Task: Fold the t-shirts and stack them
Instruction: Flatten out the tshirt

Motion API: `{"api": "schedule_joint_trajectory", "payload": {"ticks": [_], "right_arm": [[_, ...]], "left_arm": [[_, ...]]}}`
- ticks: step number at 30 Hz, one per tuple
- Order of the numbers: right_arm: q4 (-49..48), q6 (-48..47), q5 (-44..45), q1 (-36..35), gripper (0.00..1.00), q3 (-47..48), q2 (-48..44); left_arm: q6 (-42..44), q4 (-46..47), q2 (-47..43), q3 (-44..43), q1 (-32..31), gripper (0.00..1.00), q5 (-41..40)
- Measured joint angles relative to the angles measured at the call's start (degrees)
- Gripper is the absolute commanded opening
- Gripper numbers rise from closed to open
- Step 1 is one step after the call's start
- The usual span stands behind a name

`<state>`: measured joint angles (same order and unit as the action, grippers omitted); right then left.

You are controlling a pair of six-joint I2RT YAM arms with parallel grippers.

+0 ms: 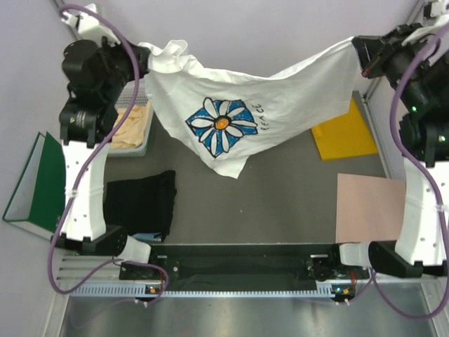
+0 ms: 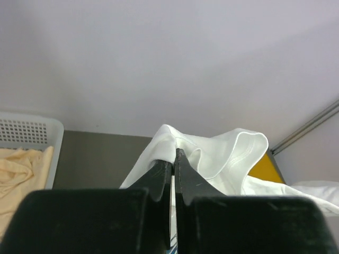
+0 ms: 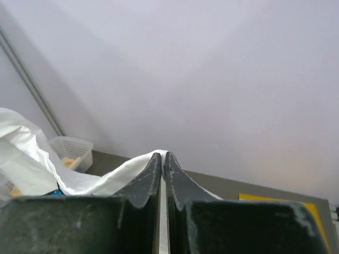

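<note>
Both grippers are pressed together on cloth. The left gripper [image 2: 173, 154] pinches a bunched fold of the white t-shirt [image 1: 287, 88]. In its wrist view the cloth loops up past the fingertips, and the fingers themselves hide how much lies between them. The right gripper [image 3: 162, 155] pinches a thin edge at the shirt's opposite upper corner, where only a sliver of white shows between the jaws.

Between the two, the shirt hangs stretched above the far half of the table [image 1: 280, 203] and sags in the middle. Its blue-and-daisy print [image 1: 222, 125] faces the top camera, and the lettering beside it is too small to read. Whether the lowest tip touches the table cannot be told.

The black t-shirt [image 1: 142, 203] lies on the table at the near left, its left edge behind the left arm. A white basket [image 1: 133, 149] of cream cloth [image 1: 130, 130] is largely hidden by that arm and the hanging shirt. At the right, the orange-yellow envelope [image 1: 344, 133] is partly covered by the shirt, and the right arm cuts off the right edge of the pink sheet [image 1: 368, 207].
</note>
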<state>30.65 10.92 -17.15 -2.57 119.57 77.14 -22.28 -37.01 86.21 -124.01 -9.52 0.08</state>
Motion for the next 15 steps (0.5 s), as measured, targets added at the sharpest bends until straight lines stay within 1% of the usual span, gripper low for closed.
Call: {"api": "schedule_joint_trajectory", "payload": {"ticks": [5,8,15], "right_arm": [[-0.35,-1.07,-1.14,-1.20,0.00,-4.09,-9.44],[0.28,-1.79,-0.57,-2.29,0.00,-5.25,-14.71],[0.00,-2.38,3.23,-3.72,0.00,-5.49,-24.00]], "left_arm": [[1.25,-0.55,-9.31,0.74,0.00,0.00,0.57],[1.53,-1.01,-14.23,-0.66,0.00,0.00,1.49],[1.64,-0.66,-16.31,-10.32,0.00,0.00,4.24]]}}
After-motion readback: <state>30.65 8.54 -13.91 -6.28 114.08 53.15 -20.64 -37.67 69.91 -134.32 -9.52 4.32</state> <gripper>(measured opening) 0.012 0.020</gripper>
